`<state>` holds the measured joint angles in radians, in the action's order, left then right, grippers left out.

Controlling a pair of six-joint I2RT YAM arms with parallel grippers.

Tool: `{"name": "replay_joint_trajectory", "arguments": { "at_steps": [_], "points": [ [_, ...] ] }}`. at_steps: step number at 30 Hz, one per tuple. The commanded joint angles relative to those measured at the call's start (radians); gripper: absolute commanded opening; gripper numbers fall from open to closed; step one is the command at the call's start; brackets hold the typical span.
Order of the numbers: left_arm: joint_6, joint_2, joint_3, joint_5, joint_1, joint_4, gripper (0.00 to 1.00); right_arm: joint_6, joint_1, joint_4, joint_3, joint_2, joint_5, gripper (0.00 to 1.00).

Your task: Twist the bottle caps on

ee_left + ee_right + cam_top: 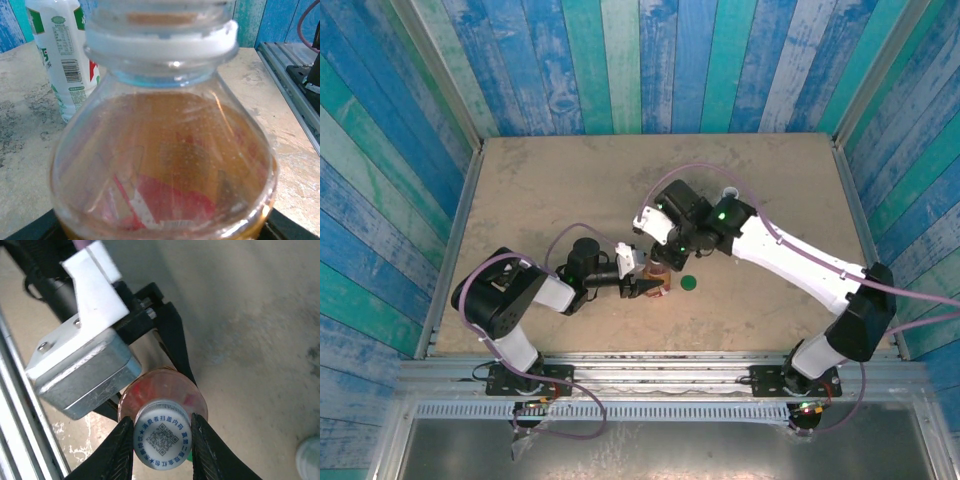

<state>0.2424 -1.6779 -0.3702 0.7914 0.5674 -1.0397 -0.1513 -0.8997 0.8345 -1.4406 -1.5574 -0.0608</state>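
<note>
The clear bottle [165,165] of amber liquid with a red label stands upright near the table's front. My left gripper [647,287] is shut around its body from the left. A white cap [162,440] printed with a square code sits on the bottle's neck. My right gripper [162,420] comes from above and is shut on that cap, one black finger against each side. On the table just right of the bottle lies the dark green cap [688,284]. The white bottle [62,55] with red-and-green print stands upright farther back, its mouth [728,192] beside the right arm.
The tan tabletop [550,190] is walled by blue-green planks at the back and sides. A metal rail [290,75] runs along the table's near edge. The left wrist's silver camera mount [82,375] sits close beside the amber bottle.
</note>
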Motion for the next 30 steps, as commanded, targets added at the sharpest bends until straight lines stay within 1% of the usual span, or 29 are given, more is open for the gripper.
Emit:
{"name": "replay_joint_trajectory", "arguments": {
  "at_steps": [1, 5, 7, 9, 10, 12, 13, 16, 18, 20, 22, 24, 26, 27, 29, 30],
  "points": [
    [0.005, -0.011, 0.008, -0.049, 0.000, 0.140, 0.63, 0.331, -0.059, 0.035, 0.032, -0.008, 0.237, 0.25],
    [0.005, -0.009, 0.004, -0.047, 0.000, 0.146, 0.63, 0.620, -0.121, 0.060, 0.044, -0.019, 0.431, 0.26],
    [0.005, -0.004, 0.005, -0.045, 0.000, 0.147, 0.63, 0.701, -0.147, 0.059, 0.050, -0.019, 0.474, 0.26],
    [0.004, 0.001, 0.006, -0.045, 0.000, 0.146, 0.63, 0.715, -0.163, 0.042, 0.055, -0.014, 0.498, 0.27],
    [0.003, 0.004, 0.008, -0.043, 0.000, 0.147, 0.63, 0.702, -0.163, 0.034, 0.052, -0.011, 0.498, 0.29],
    [0.003, 0.010, 0.012, -0.043, 0.000, 0.146, 0.63, 0.639, -0.165, 0.002, 0.050, 0.001, 0.481, 0.34],
    [0.003, 0.014, 0.015, -0.044, 0.000, 0.145, 0.63, 0.601, -0.165, -0.016, 0.042, 0.011, 0.469, 0.38],
    [0.005, 0.022, 0.019, -0.046, 0.000, 0.147, 0.63, 0.465, -0.163, -0.093, 0.036, 0.046, 0.387, 0.55],
    [0.006, 0.027, 0.020, -0.048, 0.001, 0.152, 0.63, 0.390, -0.160, -0.138, 0.041, 0.073, 0.339, 0.59],
    [0.009, 0.031, 0.020, -0.051, 0.000, 0.156, 0.63, 0.340, -0.143, -0.177, 0.054, 0.104, 0.283, 0.61],
    [0.012, 0.030, 0.021, -0.052, 0.000, 0.154, 0.63, 0.321, -0.095, -0.220, 0.084, 0.136, 0.197, 0.61],
    [0.014, 0.027, 0.023, -0.051, 0.000, 0.151, 0.63, 0.306, -0.038, -0.252, 0.116, 0.161, 0.081, 0.59],
    [0.017, 0.023, 0.022, -0.042, 0.000, 0.142, 0.63, 0.227, 0.021, -0.274, 0.151, 0.180, -0.052, 0.59],
    [0.017, 0.019, 0.023, -0.031, 0.000, 0.137, 0.63, 0.157, 0.043, -0.278, 0.170, 0.193, -0.118, 0.60],
    [0.017, 0.015, 0.022, -0.010, 0.000, 0.128, 0.63, -0.027, 0.081, -0.282, 0.219, 0.220, -0.247, 0.63],
    [0.015, 0.014, 0.024, 0.001, 0.000, 0.120, 0.63, -0.135, 0.105, -0.286, 0.254, 0.240, -0.331, 0.65]
  ]
}}
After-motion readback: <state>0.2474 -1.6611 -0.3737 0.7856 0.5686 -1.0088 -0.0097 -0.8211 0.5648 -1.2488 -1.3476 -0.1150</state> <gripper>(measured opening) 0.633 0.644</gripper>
